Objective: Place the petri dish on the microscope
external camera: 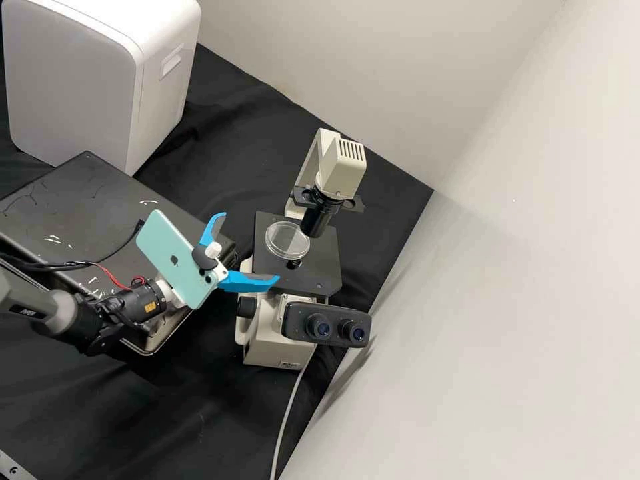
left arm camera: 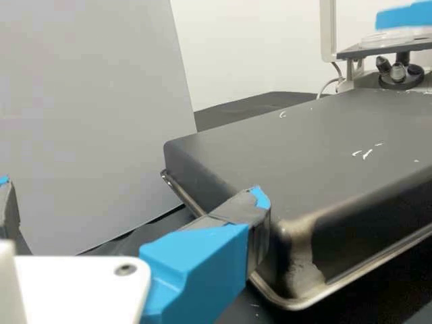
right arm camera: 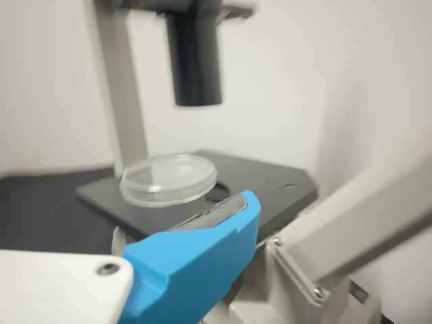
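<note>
My arm (external camera: 47,310) is dark grey, red and black wires (external camera: 101,270) at its wrist; my white pincer (external camera: 250,248) has two bright blue fingers (external camera: 253,281) and a screw (right arm camera: 108,269).

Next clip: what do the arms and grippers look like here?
The right arm is dark grey, its black wrist joint carrying a small yellow label and thin red and black wires. A pale green phone-like slab sits behind the right gripper, whose two fingers are bright blue. The left gripper has a white body with a screw and blue fingers tipped with dark grey pads.

Bright, even room light, soft diffuse shadows
</note>
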